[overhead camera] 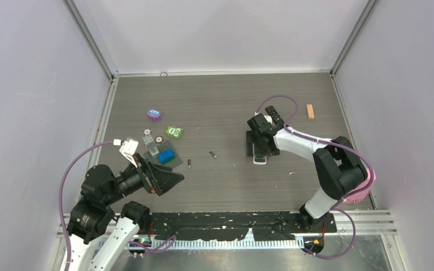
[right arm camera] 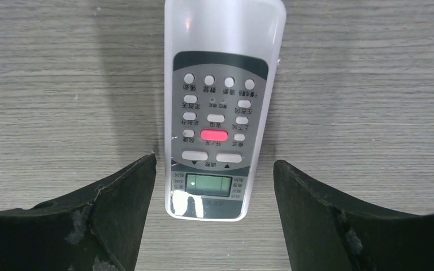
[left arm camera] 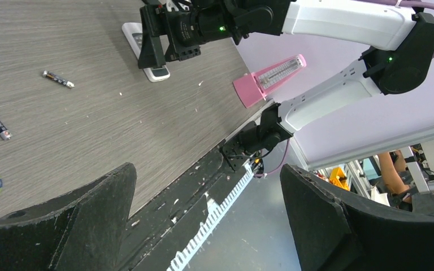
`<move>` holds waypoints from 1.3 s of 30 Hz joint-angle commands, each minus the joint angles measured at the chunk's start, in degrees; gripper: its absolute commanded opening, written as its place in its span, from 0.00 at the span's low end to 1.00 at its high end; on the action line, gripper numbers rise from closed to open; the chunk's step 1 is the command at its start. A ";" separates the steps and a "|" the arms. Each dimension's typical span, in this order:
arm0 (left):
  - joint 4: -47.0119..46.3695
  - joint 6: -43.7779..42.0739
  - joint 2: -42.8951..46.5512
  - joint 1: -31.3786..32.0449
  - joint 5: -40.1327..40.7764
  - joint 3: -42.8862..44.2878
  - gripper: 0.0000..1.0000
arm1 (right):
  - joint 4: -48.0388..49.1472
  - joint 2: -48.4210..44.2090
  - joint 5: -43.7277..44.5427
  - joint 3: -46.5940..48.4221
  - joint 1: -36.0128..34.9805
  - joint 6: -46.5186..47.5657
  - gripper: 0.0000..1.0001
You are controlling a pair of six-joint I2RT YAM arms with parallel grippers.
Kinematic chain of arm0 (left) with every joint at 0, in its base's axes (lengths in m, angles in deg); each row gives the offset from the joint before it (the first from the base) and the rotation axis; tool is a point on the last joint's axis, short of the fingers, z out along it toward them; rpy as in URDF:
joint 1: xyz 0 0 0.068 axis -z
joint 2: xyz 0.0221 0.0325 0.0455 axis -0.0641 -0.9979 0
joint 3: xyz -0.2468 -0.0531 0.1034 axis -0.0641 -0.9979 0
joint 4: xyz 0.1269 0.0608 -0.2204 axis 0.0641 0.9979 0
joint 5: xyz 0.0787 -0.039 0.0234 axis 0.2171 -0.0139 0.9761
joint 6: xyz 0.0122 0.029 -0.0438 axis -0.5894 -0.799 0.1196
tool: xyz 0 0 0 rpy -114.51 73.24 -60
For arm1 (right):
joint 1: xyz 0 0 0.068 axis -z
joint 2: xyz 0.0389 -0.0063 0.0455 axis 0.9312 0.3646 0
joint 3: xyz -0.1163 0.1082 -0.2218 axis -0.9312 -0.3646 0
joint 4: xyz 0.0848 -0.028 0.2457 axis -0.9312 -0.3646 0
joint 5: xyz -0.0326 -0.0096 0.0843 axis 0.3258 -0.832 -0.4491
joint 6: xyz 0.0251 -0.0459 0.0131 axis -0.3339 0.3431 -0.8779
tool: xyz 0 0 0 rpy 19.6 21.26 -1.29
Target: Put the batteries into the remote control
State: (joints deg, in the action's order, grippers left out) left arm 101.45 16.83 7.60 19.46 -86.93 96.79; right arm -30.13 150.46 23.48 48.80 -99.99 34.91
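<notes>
The right gripper [overhead camera: 258,148] hangs over the white remote control [overhead camera: 259,160], right of the middle of the bench [overhead camera: 220,96], and covers all but its near end. To its left a battery [overhead camera: 212,153] and a second battery [overhead camera: 189,163] lie apart, beside a clutter of small pieces toward the left edge, a blue block [overhead camera: 166,156] among them. The left gripper [overhead camera: 169,179] sits by the near-left corner, and a tan block [overhead camera: 310,112] lies toward the far-right corner.

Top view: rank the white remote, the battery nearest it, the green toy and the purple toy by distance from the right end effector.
1. white remote, right under the right end effector
2. battery, left of it, mid-table
3. green toy, further left
4. purple toy, farthest left, toward the back
</notes>
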 commanded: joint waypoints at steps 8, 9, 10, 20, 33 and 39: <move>-7.59 -1.80 -0.99 0.07 -4.91 -2.31 0.99 | 5.76 -0.01 -2.90 -5.60 0.09 -1.71 0.62; -8.62 -1.90 -1.36 0.08 -5.18 -2.66 0.99 | 5.75 -0.52 -2.87 -5.78 0.13 -1.34 0.52; -9.49 -2.27 -1.75 0.07 -5.32 -2.82 0.99 | 5.79 -0.85 -3.14 -6.07 0.10 -1.08 0.47; -15.11 -7.85 -10.48 0.15 -5.00 0.55 0.99 | 3.24 -23.00 -27.67 -8.23 0.08 10.59 0.23; -34.12 13.95 -22.46 9.70 -3.02 -1.14 0.99 | 16.80 -42.00 -52.65 -8.97 -11.04 4.32 0.24; -24.68 13.22 -26.01 12.59 5.77 0.02 0.92 | 7.96 -41.72 -35.19 -2.65 -22.04 11.15 0.24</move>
State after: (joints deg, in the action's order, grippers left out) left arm 73.83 28.17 -16.84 30.80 -87.63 94.54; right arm -19.92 109.19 -22.00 40.37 -117.85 41.75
